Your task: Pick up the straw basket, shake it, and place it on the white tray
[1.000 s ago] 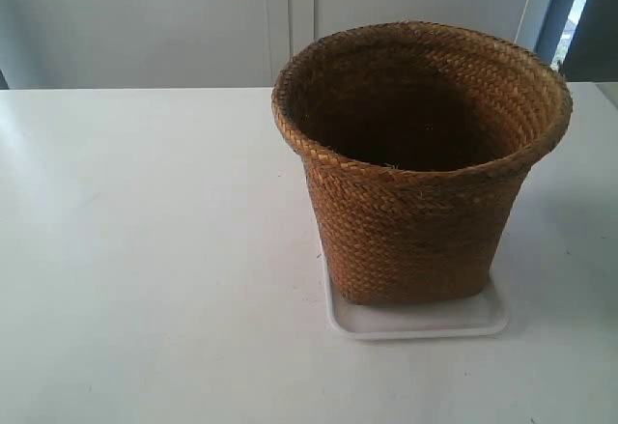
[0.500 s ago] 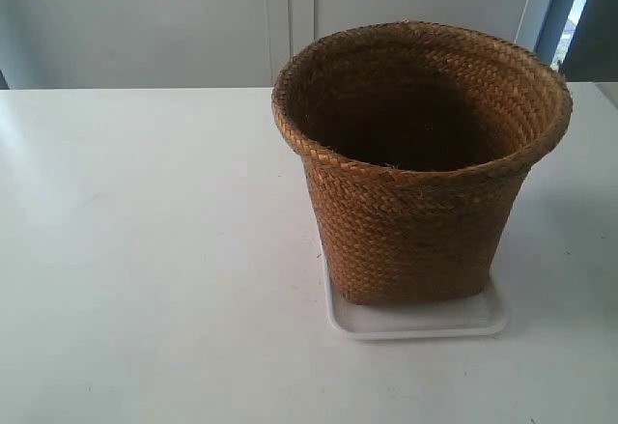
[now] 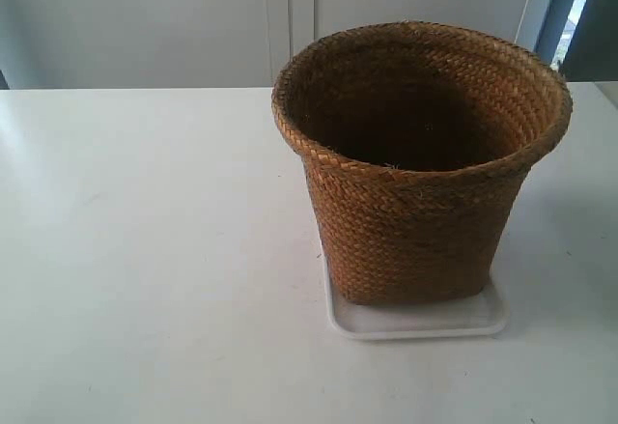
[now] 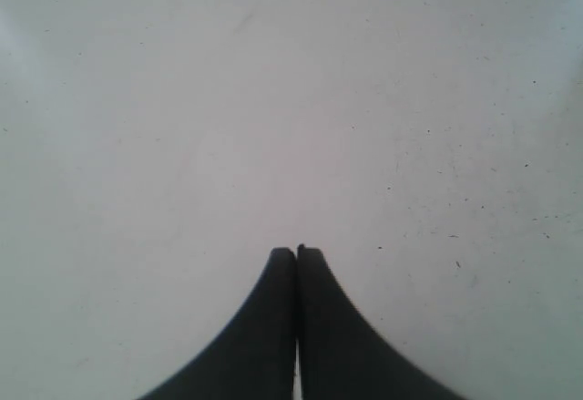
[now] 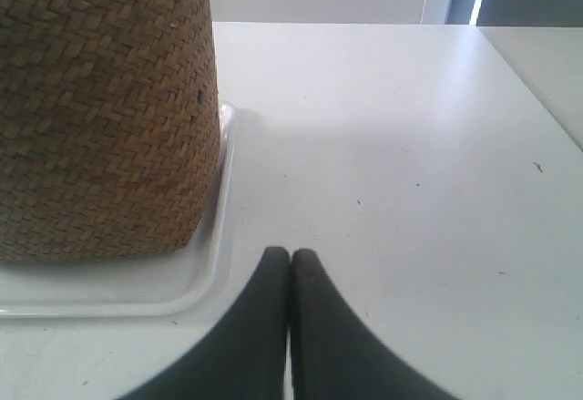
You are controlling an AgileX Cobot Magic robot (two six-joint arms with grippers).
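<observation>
**A:** Fingers (image 4: 273,318) first: what is the left gripper (image 4: 296,252) doing?

**B:** They're pressed flat together with nothing between them, over plain table (image 4: 273,99). The right gripper (image 5: 291,254) is the same, tips touching and empty.

**A:** And the basket (image 3: 417,221)?

**B:** It's right of centre in the exterior frame, upright, with its base on the tray (image 3: 425,325). The base covers most of the tray. White rim shows along the front and at the lower right corner. The right wrist view shows the basket's foot inside the rim, with a strip of tray showing beside it.

**A:** Is the right gripper touching either one?

**B:** No. It hangs near a corner of the tray, apart from both rim and weave.

**A:** Is there anything in the basket?

**B:** The inside is dark, and I can make out nothing there.

**A:** So how far along is the task?

**B:** I'd judge it done, or all but. The basket sits level on the tray and neither gripper holds it. The pictures can't say whether it was lifted and shaken. No arm shows in the exterior frame, so I see no step left.

**A:** What's around it?

**B:** White table fills the left and bottom of the frame. A pale wall (image 3: 145,18) runs across the top, and there's a dark strip (image 3: 594,38) in the upper right.
</observation>
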